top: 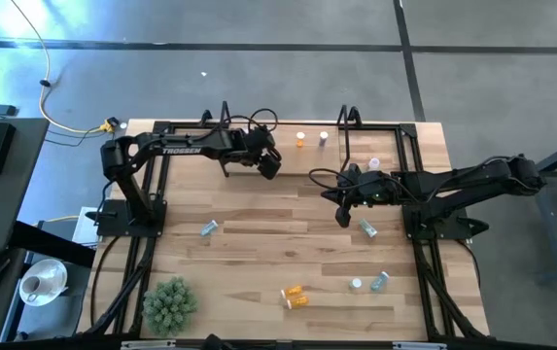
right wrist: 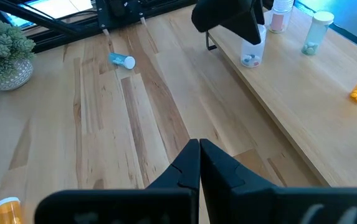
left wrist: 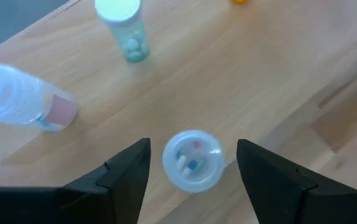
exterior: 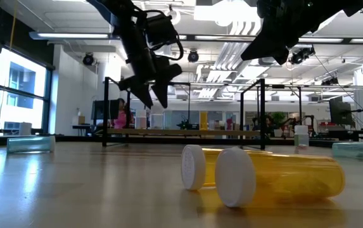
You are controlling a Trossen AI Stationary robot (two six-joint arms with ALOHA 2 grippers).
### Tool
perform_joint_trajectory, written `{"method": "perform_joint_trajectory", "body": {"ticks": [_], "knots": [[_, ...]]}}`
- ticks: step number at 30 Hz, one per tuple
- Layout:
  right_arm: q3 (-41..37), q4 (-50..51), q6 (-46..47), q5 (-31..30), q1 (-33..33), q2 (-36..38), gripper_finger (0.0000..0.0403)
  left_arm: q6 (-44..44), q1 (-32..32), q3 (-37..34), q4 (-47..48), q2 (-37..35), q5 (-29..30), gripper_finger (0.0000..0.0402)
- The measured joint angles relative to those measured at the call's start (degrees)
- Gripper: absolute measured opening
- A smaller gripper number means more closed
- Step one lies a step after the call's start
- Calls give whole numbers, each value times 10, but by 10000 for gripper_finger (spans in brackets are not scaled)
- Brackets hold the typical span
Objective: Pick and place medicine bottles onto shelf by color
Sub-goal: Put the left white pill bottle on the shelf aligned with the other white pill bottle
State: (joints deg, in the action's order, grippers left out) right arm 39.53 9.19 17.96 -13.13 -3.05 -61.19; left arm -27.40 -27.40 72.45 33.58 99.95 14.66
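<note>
So we're sorting pill bottles onto the shelf (top: 395,156), the long light-wood board with black end frames sitting at about 12 o'clock on the table (top: 259,224), and we're reckoning we're roughly halfway. The left gripper (top: 268,163) is hovering over the shelf's near edge with its fingers spread wide, and a clear-ish bottle (left wrist: 192,160) is standing right between them on the board, untouched by either finger, so we're holding nothing there. The right gripper (top: 344,216) is hanging above the table middle, toward 2 o'clock, fingers pressed together and empty. Already up on the shelf: an orange bottle (top: 300,140), a pinkish one (top: 324,139) beside it, and a greenish one (left wrist: 123,25). We're still looking at plenty lying on the table: a teal bottle (top: 208,228) at 9 o'clock, another (top: 367,228) just beside the right gripper, two orange bottles (top: 295,296) at 6 o'clock, plus a teal one (top: 379,281) and a whitish one (top: 356,284) around 5 o'clock. The plant ball (top: 169,303) at 7 o'clock isn't part of this.
</note>
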Motion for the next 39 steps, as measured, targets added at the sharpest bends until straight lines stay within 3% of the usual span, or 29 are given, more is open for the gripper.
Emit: {"method": "perform_joint_trajectory", "body": {"ticks": [5, 17, 24, 29, 39], "knots": [[0, 0, 0, 0, 0, 0, 1, 31, 0, 37, 9, 0, -23, 230], [0, 0, 0, 0, 0, 0, 1, 113, 9, 193, 164, -1, -24, 214], [0, -6, 0, 0, 0, 0, 1, 145, 46, 207, 190, -44, -21, 214], [0, -11, 0, 0, 0, 0, 1, 126, 77, 135, 176, -102, 0, 214], [0, -101, -5, -9, 0, -29, 1, 76, 99, -128, -4, -266, -5, 213]]}}
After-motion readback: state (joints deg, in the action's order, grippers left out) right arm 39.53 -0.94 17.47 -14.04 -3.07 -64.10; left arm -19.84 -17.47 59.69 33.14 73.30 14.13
